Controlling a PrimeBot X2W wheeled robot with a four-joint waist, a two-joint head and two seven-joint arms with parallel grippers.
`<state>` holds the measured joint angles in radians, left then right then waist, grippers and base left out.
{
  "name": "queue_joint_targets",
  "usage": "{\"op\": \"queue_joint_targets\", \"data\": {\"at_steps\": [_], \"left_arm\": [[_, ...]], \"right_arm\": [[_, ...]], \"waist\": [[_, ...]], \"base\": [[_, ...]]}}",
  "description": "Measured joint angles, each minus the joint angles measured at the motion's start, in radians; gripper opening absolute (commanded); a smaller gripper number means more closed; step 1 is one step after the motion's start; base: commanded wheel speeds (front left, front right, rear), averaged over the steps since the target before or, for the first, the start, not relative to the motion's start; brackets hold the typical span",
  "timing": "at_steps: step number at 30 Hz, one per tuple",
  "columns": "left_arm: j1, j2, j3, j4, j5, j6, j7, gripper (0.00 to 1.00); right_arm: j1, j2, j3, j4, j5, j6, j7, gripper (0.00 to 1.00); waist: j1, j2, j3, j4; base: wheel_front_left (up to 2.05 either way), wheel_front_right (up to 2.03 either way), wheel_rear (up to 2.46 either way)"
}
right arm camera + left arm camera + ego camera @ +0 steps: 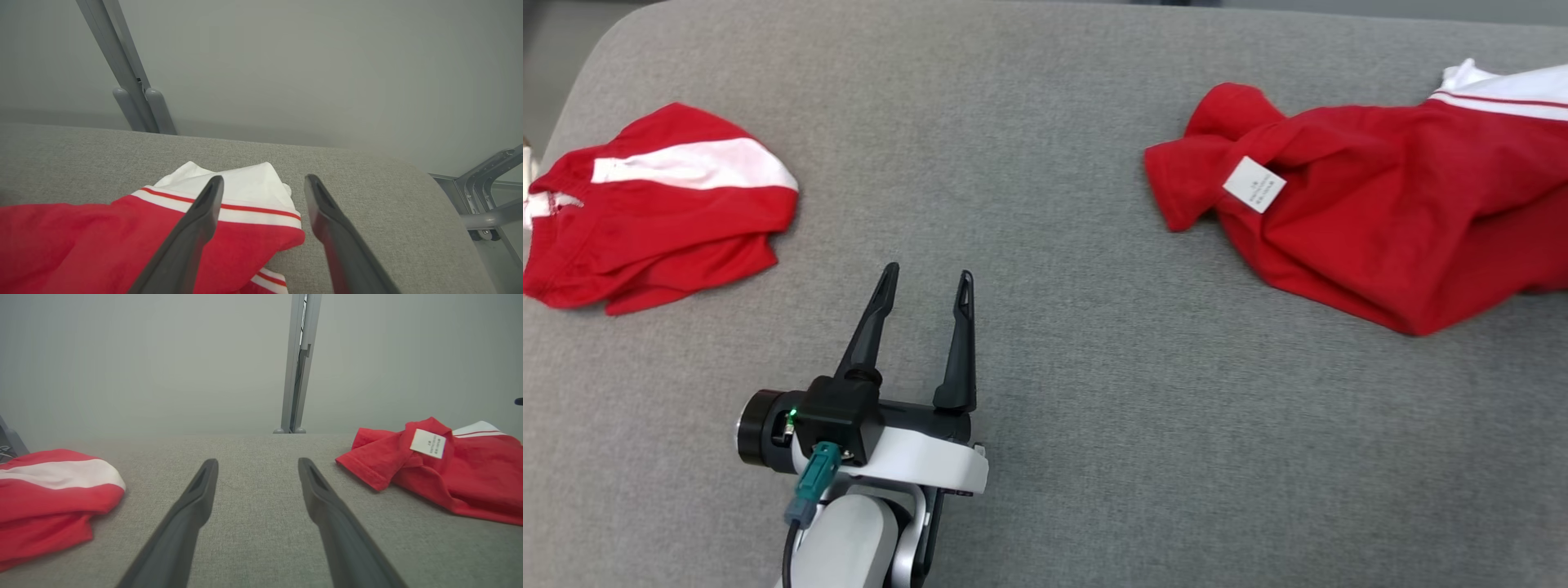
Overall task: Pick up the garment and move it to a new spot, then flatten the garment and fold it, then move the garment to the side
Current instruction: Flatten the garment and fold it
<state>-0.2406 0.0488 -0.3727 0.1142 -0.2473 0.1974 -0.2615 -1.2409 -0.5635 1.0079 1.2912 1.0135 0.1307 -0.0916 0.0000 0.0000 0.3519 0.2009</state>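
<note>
Surface: grey padded top (1045, 392), with bare fabric across its middle.
Task item: crumpled garment (1380, 212), red, lying at 2 o'clock of the left gripper (929, 273) and well apart from it. A white label (1254, 184) faces up on its near fold, and a striped band (1503, 94) sits at its far end.
Other item: folded garment (662, 220), red with a white stripe, at 10 o'clock of the left gripper and apart from it.
Left fingers: spread and holding nothing. They point to 12 o'clock over the bare fabric between the two garments.
Right gripper (263, 179): fingers spread with nothing gripped, poised at the striped-band end. One finger overlaps the cloth in the right wrist view, and contact cannot be told.
Edges: the top's far edge runs behind both garments. A metal post (298, 363) stands beyond it at 12 o'clock in the left wrist view. A metal frame (486, 183) lies past the rounded corner at 3 o'clock in the right wrist view.
Open room: widest from 11 to 1 o'clock of the left gripper, and along the near side.
Cut off: in the head view the crumpled garment runs out of frame at 3 o'clock and the folded garment is clipped at 9 o'clock.
Illegible: the label print is too small to read.
</note>
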Motion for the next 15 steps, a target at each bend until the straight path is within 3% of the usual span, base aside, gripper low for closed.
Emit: {"op": "queue_joint_targets", "data": {"at_steps": [4,8,12,15], "left_arm": [[0.000,-0.001,0.023,0.003,0.010,-0.009,0.000,1.00],[0.003,0.000,0.058,-0.006,0.009,-0.011,0.000,1.00],[0.010,-0.001,0.085,-0.018,0.007,-0.013,0.000,1.00],[0.013,-0.001,0.111,-0.035,0.006,-0.013,0.000,1.00]], "right_arm": [[0.002,0.069,-0.007,-0.012,-0.003,0.000,-0.083,1.00],[0.019,0.112,-0.034,-0.105,0.014,0.000,-0.155,1.00],[0.065,0.122,-0.065,-0.220,0.014,0.000,-0.166,1.00],[0.110,0.100,-0.194,-0.396,-0.048,0.000,-0.171,1.00]], "waist": [[0.0000,0.0000,-0.023,-0.032],[0.0000,0.0000,-0.059,-0.074],[0.0000,0.0000,-0.090,-0.111],[0.0000,0.0000,-0.116,-0.153]], "base": [[0.00,0.00,0.00],[0.00,0.00,0.00],[0.00,0.00,0.00],[0.00,0.00,0.00]]}}
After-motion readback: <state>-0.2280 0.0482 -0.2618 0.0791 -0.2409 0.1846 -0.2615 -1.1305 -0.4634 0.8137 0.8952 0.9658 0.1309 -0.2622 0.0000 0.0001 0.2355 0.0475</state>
